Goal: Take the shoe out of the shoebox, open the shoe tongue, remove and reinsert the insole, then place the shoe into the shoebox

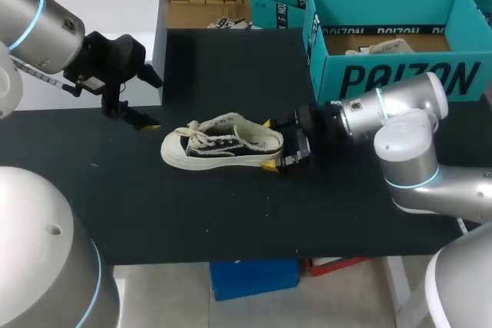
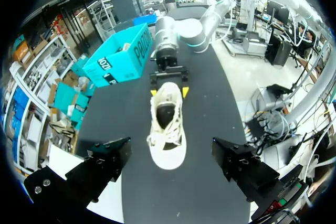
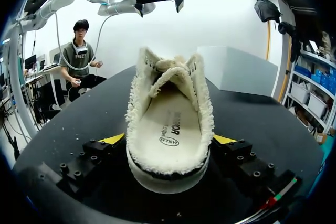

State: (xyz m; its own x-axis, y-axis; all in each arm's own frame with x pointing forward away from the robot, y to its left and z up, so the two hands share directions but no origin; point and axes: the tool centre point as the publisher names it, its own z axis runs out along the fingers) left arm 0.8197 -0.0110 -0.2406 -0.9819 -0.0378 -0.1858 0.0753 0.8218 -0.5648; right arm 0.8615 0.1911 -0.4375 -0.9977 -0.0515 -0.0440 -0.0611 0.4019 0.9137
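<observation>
— Whereabouts of the cream canvas low-top shoe with the black side panel (image 1: 223, 144)?
— Out of the teal cardboard shoebox (image 1: 400, 81), upright on its sole on the black tabletop (image 1: 231, 220), well apart from the box.
— Long axis?
— Running straight from one arm to the other: toe toward the left gripper (image 1: 151, 103), heel toward the right gripper (image 1: 269, 144). Opening and tongue (image 3: 169, 69) facing up.
— Right jaws?
— Set narrowly about the heel, one yellow tip against each side, by the look of the right wrist view. Closed on the shoe, then, and steadying it. Forearm low and nearly level, reaching in from the box side.
— Left jaws?
— Spread wide, holding nothing. Near the toe but not touching, fingers aimed along the shoe's length.
— Next call?
— Probably the tongue. Better placed for the left, with the tongue lying straight ahead on the line between its open fingers. Needs only to travel forward over the toe and dip, heel pinned on the right.
</observation>
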